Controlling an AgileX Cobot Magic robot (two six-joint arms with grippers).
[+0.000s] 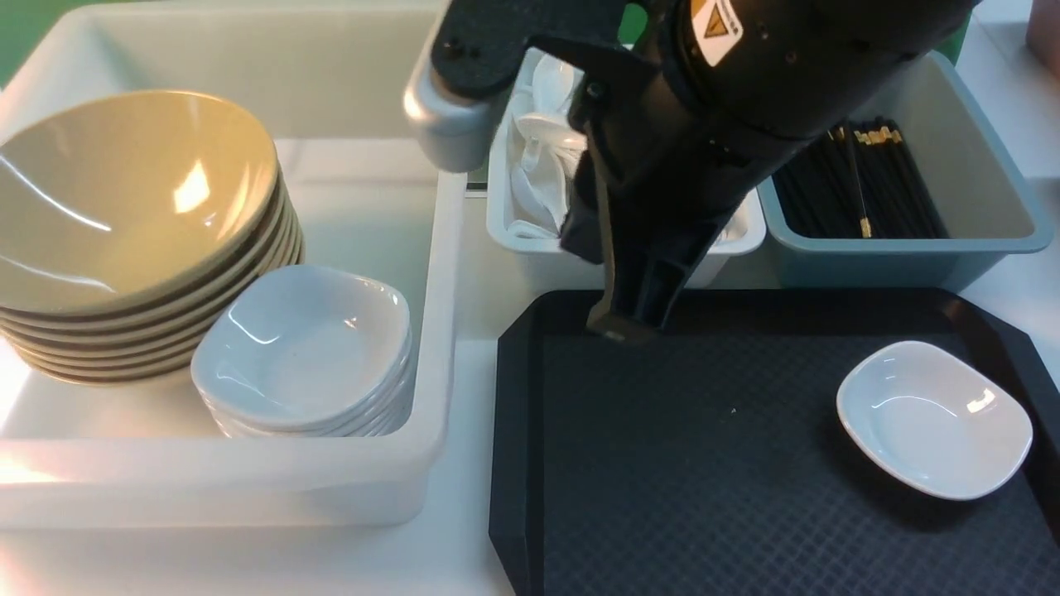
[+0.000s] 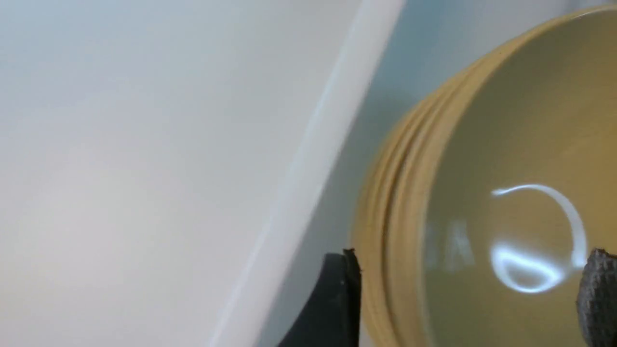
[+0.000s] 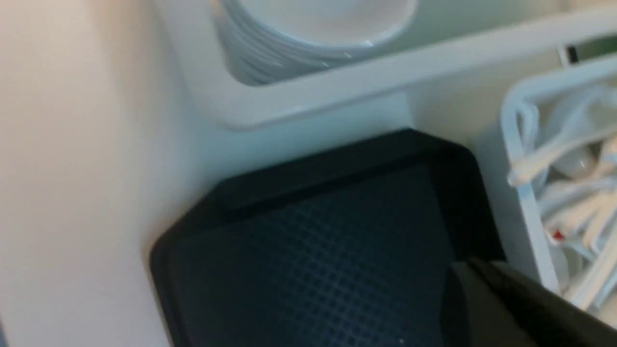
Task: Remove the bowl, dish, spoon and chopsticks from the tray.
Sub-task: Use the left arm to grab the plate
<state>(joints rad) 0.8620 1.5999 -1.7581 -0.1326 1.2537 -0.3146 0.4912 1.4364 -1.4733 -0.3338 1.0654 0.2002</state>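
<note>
The black tray (image 1: 662, 463) holds only one small white dish (image 1: 934, 418) at its right side. No bowl, spoon or chopsticks lie on the tray. Tan bowls (image 1: 124, 190) sit stacked in the white tub. My left gripper (image 2: 467, 299) is open, and its fingers stand either side of the top bowl's (image 2: 520, 144) rim and hollow; it is out of the front view. My right gripper (image 1: 619, 329) points down at the tray's far left part, jaws together and empty. In the right wrist view it (image 3: 475, 274) hangs over the tray floor (image 3: 313, 250).
The white tub (image 1: 414, 463) on the left also holds a stack of white dishes (image 1: 306, 348). Behind the tray stand a white bin of spoons (image 1: 538, 165) and a grey-blue bin (image 1: 985, 240) of black chopsticks (image 1: 861, 190).
</note>
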